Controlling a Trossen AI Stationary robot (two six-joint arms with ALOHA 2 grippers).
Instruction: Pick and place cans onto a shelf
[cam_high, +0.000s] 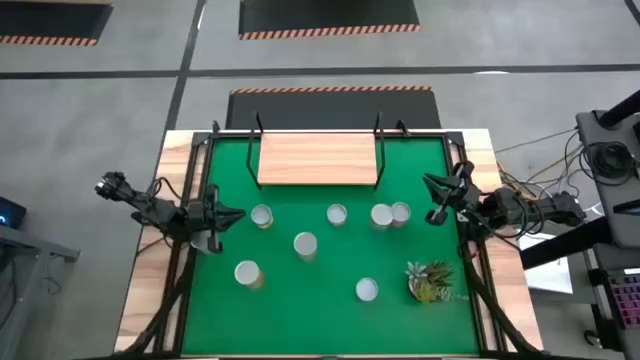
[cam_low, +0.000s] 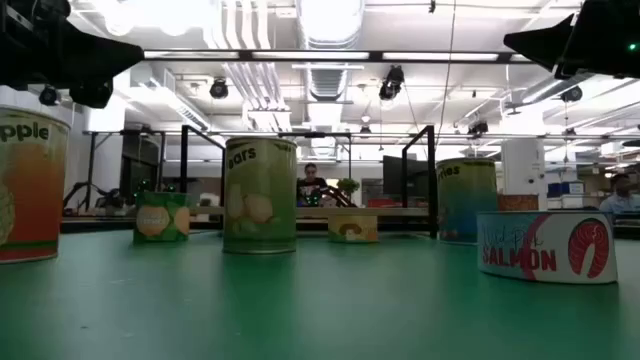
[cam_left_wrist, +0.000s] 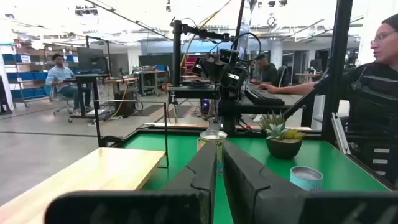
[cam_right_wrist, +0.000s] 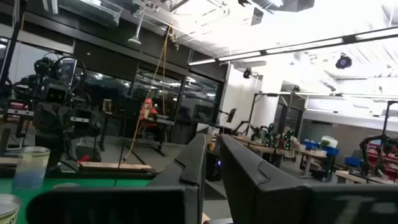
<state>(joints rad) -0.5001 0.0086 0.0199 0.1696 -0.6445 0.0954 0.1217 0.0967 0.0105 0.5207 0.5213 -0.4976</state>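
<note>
The light-wood shelf lies flat at the far middle of the green mat. Several cans stand upright on the mat on their bases: one just right of my left gripper, one in the middle, a pair left of my right gripper, and others nearer. My left gripper hovers at the mat's left side, shut and empty, pointing right at a can. My right gripper hovers at the right side, shut and empty, tipped upward.
A small potted plant stands at the near right beside a low tin. The shelf has thin black brackets at its ends. People sit and stand in the room beyond the table.
</note>
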